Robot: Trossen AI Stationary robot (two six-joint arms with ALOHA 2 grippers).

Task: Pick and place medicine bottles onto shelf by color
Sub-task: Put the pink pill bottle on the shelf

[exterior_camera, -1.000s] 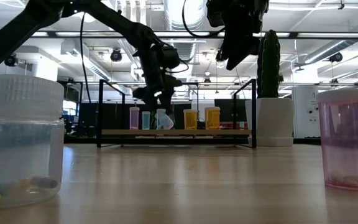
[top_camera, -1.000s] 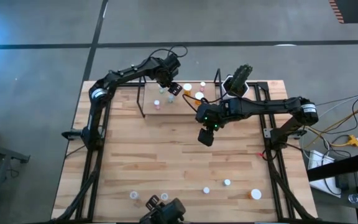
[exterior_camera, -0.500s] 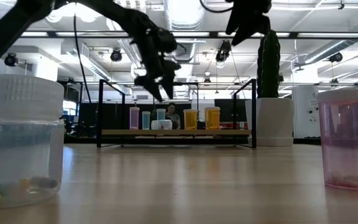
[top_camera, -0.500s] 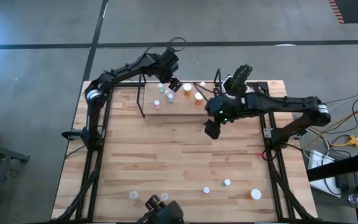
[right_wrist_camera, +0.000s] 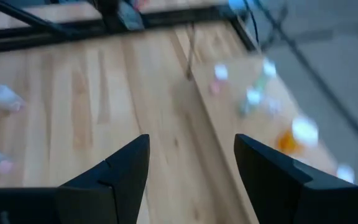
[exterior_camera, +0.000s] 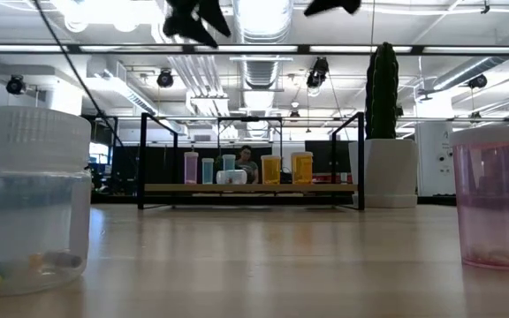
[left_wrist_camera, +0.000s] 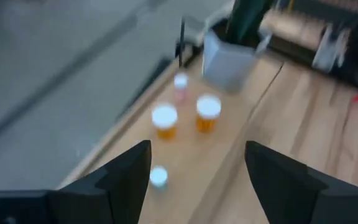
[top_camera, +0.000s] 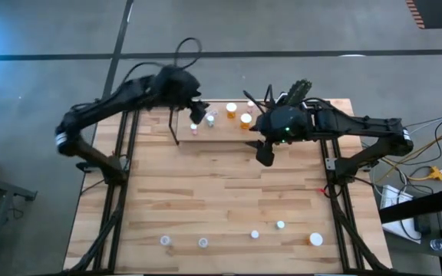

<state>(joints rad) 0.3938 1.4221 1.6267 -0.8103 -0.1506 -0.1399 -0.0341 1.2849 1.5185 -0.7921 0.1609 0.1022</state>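
from above, the big wooden plank table (top_camera: 206, 192) fills the middle, on a grey floor. the low light-wood shelf with thin black wire ends (top_camera: 221, 132) sits at the far edge. small white-capped medicine bottles (top_camera: 231, 109) stand on it, two of them orange. the left gripper (top_camera: 196, 113) hangs over the left part of the shelf. the right gripper (top_camera: 265, 152) hangs just in front of the shelf's right end. five more bottles stand along the near edge, one orange (top_camera: 315, 239). a green cactus in a white pot (top_camera: 296, 96) is beside the shelf.

the low view shows what is inside the bottles. a big clear bottle (exterior_camera: 32, 203) close by has small pills at its bottom. a pinkish bottle (exterior_camera: 490, 196) stands on the other side. far back, the shelf holds a pink, a bluish, a clear and two orange bottles, plus one lying down. behind is a room with ceiling lamps and pipes.

the left wrist view shows its two dark fingers (left_wrist_camera: 126, 171) apart with nothing between them, over two orange bottles (left_wrist_camera: 165, 121) on the shelf.

the right wrist view shows its fingers (right_wrist_camera: 126, 165) apart and empty too, above the table planks, with blurry bottles on the shelf.
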